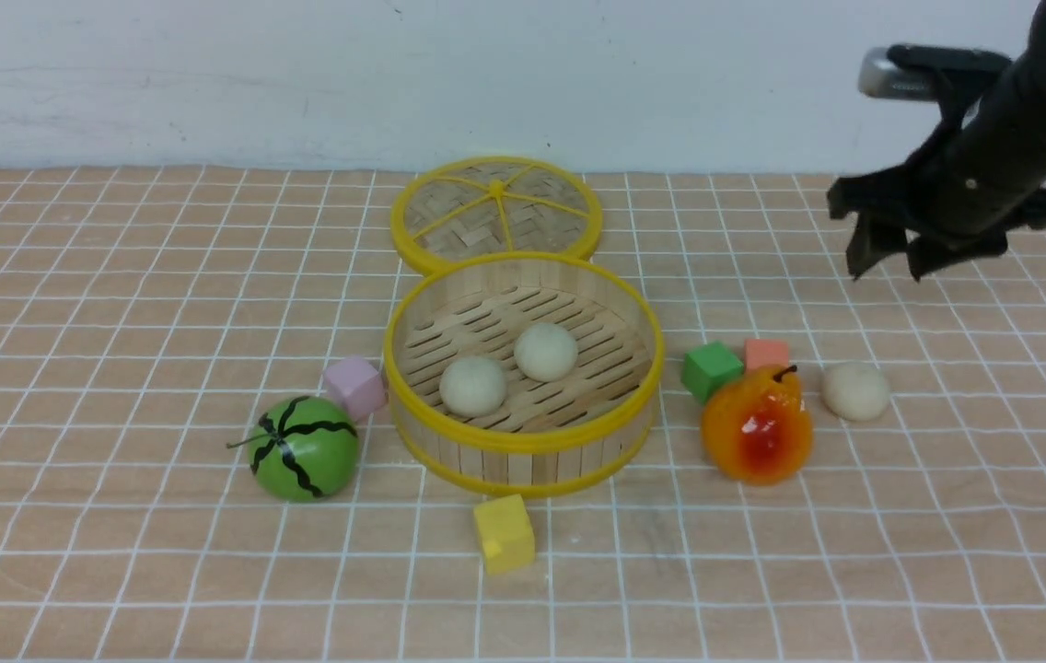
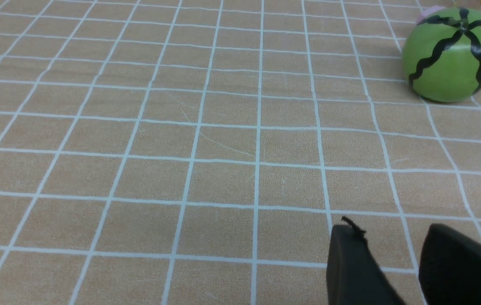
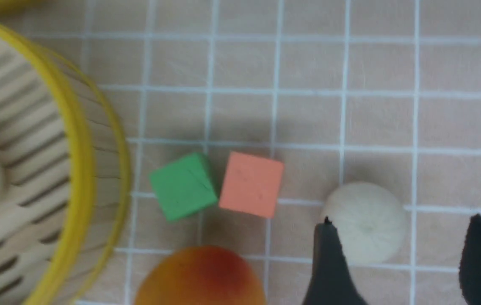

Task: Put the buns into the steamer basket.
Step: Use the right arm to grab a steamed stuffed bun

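A tan, white-gridded tabletop bearing the steamer basket meets a pale wall.

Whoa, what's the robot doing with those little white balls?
It is filling the steamer basket with buns. Two buns already lie on its slatted floor. The third bun sits on the table beside the orange pear. The right gripper hangs open and empty in the air above that side. The left gripper is well away from the toy watermelon, holding nothing.
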`<state>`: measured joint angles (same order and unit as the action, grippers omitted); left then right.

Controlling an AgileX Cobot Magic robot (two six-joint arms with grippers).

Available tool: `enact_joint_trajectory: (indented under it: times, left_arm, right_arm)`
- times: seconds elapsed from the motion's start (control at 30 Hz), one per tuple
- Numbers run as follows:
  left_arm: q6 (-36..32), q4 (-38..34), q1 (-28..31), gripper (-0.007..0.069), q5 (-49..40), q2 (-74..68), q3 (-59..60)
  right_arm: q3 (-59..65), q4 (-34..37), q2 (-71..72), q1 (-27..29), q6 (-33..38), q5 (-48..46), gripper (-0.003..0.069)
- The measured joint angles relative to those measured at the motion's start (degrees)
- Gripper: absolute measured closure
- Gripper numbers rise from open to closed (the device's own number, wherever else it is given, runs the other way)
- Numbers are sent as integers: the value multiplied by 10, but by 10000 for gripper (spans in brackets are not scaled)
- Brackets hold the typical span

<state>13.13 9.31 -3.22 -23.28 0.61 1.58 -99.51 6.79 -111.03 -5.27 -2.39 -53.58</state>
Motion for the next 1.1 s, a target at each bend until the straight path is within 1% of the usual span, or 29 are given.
enact_joint_trajectory:
  times: [0.27,0.37,0.47,0.53,0.57,0.67,0.7,0.73,0.8,0.83,0.87,1.1]
  left_arm:
    - [0,0,0,386,0,0,0]
    - [0,0,0,386,0,0,0]
    - [0,0,0,386,0,0,0]
    - [0,0,0,386,0,0,0]
    - [0,0,0,386,0,0,0]
    - [0,0,0,386,0,0,0]
    - [0,0,0,386,0,0,0]
    - [0,0,0,386,0,0,0]
    - [0,0,0,386,0,0,0]
    - [0,0,0,386,0,0,0]
    - [0,0,0,386,0,0,0]
    - [0,0,0,386,0,0,0]
  right_arm:
    - [0,-11,-62,0,2,-27,257]
    - [0,-18,-86,0,2,-27,279]
    - [0,-35,-101,0,2,-21,333]
    - [0,-43,-105,0,2,-18,356]
    - [0,-51,-108,0,2,-15,382]
    - [0,-65,-115,0,2,-8,495]
    - [0,-68,-115,0,2,-6,510]
    - [0,-68,-116,0,2,-3,541]
    - [0,-68,-116,0,2,2,643]
    - [0,-68,-116,0,2,2,649]
    - [0,-68,-118,0,5,3,676]
    - [0,-48,-114,0,20,7,680]
